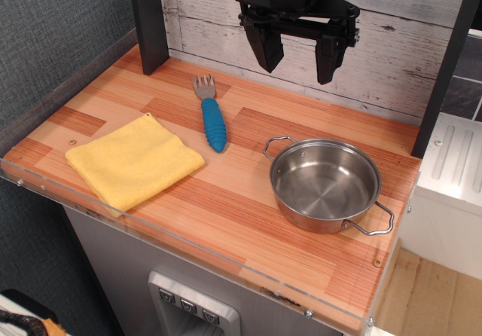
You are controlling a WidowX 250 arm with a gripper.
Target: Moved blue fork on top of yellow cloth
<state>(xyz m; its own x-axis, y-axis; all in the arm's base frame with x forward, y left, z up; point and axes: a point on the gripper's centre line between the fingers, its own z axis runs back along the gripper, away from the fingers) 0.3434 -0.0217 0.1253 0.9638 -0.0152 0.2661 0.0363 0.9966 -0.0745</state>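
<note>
Yellow cloth (134, 161) lies beside blue fork (211, 115), below-left of the raised, spread-open end effector (297, 57).

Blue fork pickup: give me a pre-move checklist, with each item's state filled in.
1. Claw open, holding nothing: ok.
2. Blue fork lies flat on the table, nothing on top of it: ok.
3. Claw lined up over the fork: not ok, it hangs up and to the right of it in the picture.
4. Yellow cloth flat, nothing on it: ok.
5. Steel pot apart from both fork and cloth: ok.
6. Height of the claw above the table: cannot tell from one view.
</note>
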